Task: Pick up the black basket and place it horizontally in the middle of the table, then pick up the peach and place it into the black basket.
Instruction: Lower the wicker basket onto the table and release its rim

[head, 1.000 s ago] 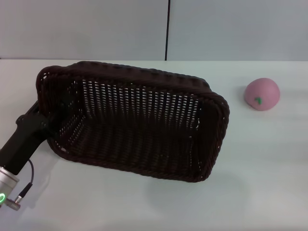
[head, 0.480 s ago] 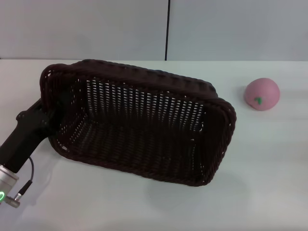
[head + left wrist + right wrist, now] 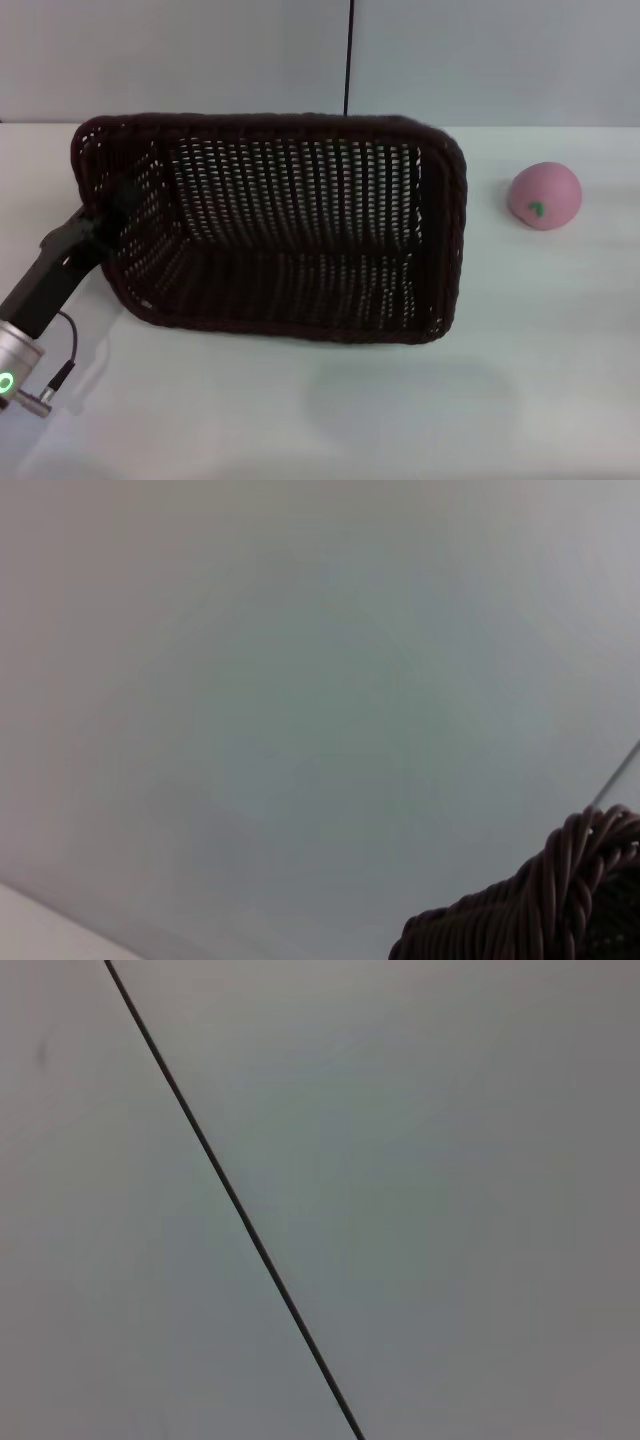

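The black basket (image 3: 280, 250) is in the head view at middle left, tipped so its opening faces me, its long side running left to right. My left gripper (image 3: 108, 215) is shut on the basket's left end wall, with its black arm reaching in from the lower left. A piece of the braided rim (image 3: 540, 910) shows in the left wrist view. The pink peach (image 3: 544, 195) lies on the white table (image 3: 540, 340) at the right, apart from the basket. My right gripper is out of view.
A grey wall with a dark vertical seam (image 3: 350, 60) stands behind the table. The right wrist view shows only that wall and seam (image 3: 235, 1200). Bare tabletop lies in front of the basket and around the peach.
The basket has turned in my left gripper: its right end swung up and away, so it went from slanted to level across the view. The peach has not moved.
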